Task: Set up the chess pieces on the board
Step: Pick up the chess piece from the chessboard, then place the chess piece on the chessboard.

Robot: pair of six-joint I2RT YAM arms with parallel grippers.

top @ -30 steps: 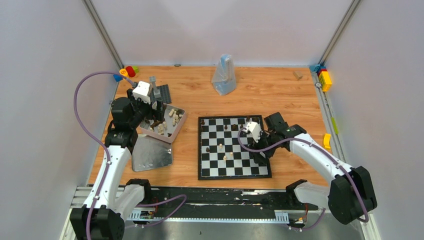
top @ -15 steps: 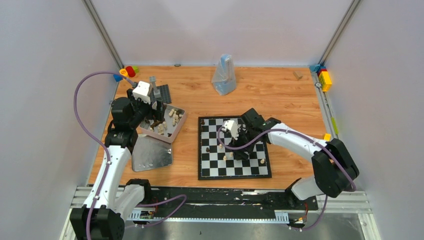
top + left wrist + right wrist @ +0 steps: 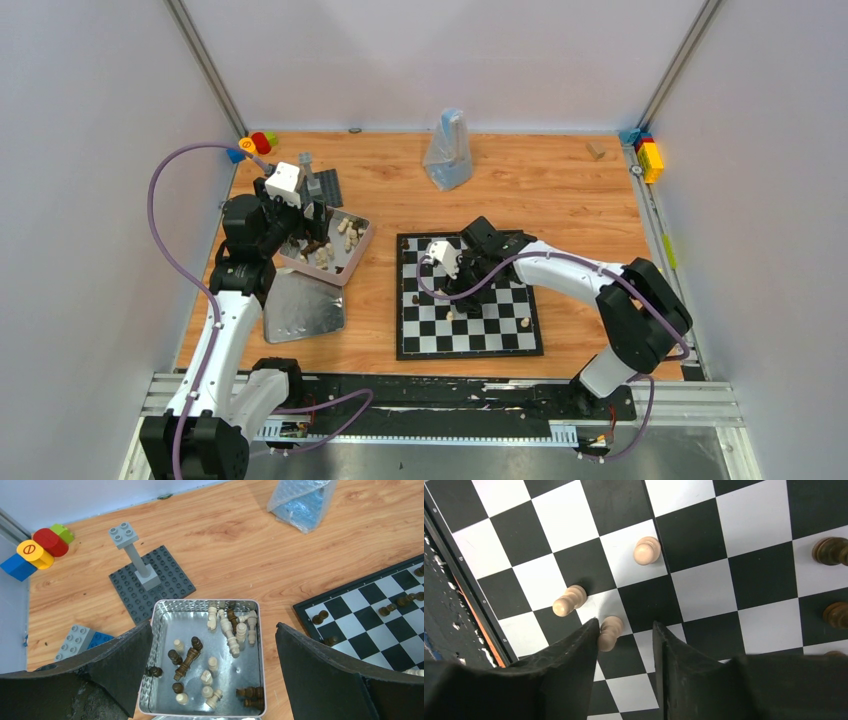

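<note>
The wooden table (image 3: 560, 190) is carrying the board (image 3: 440, 342), which is lying flat right of centre, towards the near edge. An open silver tin (image 3: 200, 602) is sitting just beyond the board's far left corner, and its flat lid (image 3: 305, 305) is lying beside it on the near side. The left gripper (image 3: 212, 627) is hovering above the tin, its jaws standing wide apart and holding nothing. The right gripper (image 3: 625, 625) is reaching low over the middle of the board, its jaws standing partly apart with bare squares showing between them. A cream piece (image 3: 610, 632) is sitting right against the tip of one finger (image 3: 574, 665); actual contact cannot be confirmed. Most of the chess pieces (image 3: 230, 630), dark and cream mixed, are lying jumbled in the tin. Two other cream pawns (image 3: 646, 550) are resting on squares close by, and a few dark pieces (image 3: 831, 550) are occupying the far rows.
</note>
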